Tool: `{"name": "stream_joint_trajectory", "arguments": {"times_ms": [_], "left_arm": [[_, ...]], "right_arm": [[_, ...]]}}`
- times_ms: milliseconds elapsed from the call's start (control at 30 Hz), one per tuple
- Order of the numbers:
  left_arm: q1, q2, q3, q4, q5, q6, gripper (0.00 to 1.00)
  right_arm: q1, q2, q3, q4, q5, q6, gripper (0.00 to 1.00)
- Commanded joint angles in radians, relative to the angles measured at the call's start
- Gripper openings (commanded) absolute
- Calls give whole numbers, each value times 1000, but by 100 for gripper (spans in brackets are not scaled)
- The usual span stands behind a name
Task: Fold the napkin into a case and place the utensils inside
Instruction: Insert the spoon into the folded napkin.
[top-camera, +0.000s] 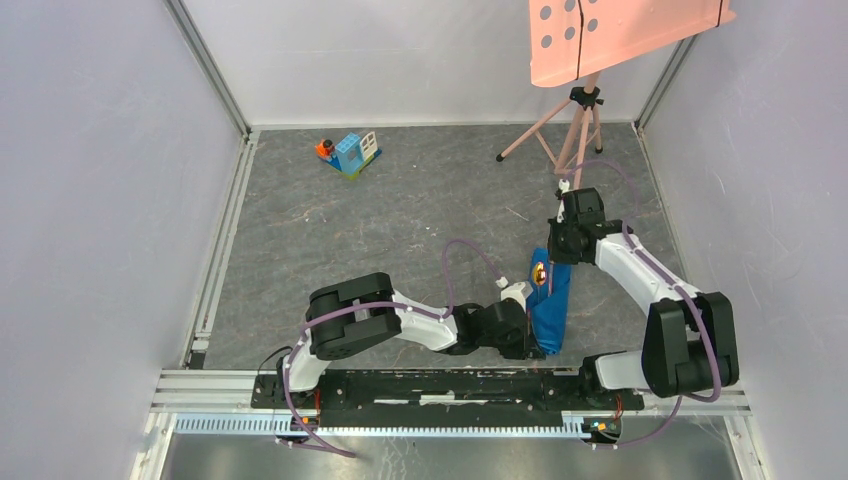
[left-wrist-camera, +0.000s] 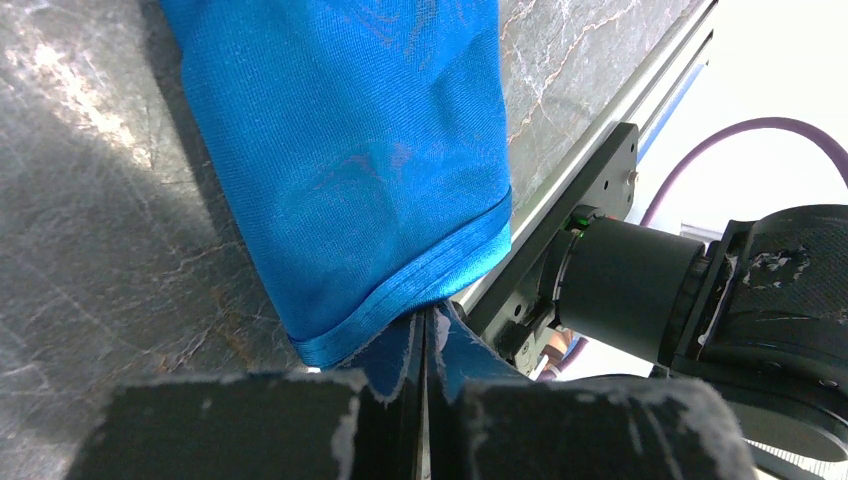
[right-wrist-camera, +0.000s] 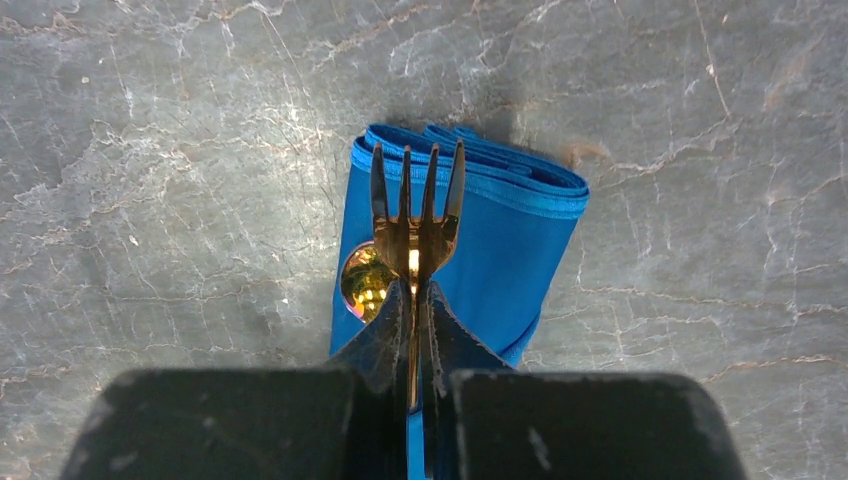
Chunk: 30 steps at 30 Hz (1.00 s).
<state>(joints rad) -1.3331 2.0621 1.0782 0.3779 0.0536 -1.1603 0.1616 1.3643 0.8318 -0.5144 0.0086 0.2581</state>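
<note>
On the table (top-camera: 330, 250), right of centre and close to the near edge: the case (top-camera: 552, 310), already folded into a narrow blue oblong, lying lengthwise away from the bases. Far off at the back, a toy house (top-camera: 350, 152) and a tripod (top-camera: 585, 110), both well apart from the work.

Clamped on the case's near end with the left gripper (left-wrist-camera: 423, 360): fingers fully together, hemmed cloth pinched between them, the rest lying flat on the table beyond. Gripped by its thin handle in the right gripper (right-wrist-camera: 415, 320), fingers closed tight on the metal: the fork (right-wrist-camera: 415, 215), tines pointing ahead over the case's far end, over the stacked hems. Cannot tell whether touching the cloth. Tucked at the case's edge, just beside the fork, only the shiny bowl showing: the spoon (right-wrist-camera: 362, 280).

Judged nearly done, with the spoon seemingly in and the fork not yet seated.

Risks from here:
- Could snag the tines on a hem and drag the layers open, if pushed in flat.
- Could slide the fork over the cloth rather than inside; cannot tell which layer forms the mouth.
- Could nudge the spoon out sideways, sitting so close.
- Could twist the fork in the grip, held on so thin a handle.
- Could pull the case toward the table's edge through any tug from the left gripper.
</note>
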Motion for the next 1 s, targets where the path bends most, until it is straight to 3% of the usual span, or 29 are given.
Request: {"name": "stream_joint_trajectory", "arguments": {"times_ms": [0, 367, 567, 967], "left_arm": [[-5, 20, 6, -13, -51, -16, 2], [-7, 15, -2, -13, -91, -38, 2], [-7, 6, -15, -19, -109, -55, 2], [-8, 2, -14, -17, -117, -51, 2]], "right_arm": [[1, -42, -40, 9, 19, 44, 0], [8, -133, -139, 42, 65, 155, 0], [8, -125, -111, -37, 137, 241, 0], [10, -148, -230, 39, 70, 219, 0]]}}
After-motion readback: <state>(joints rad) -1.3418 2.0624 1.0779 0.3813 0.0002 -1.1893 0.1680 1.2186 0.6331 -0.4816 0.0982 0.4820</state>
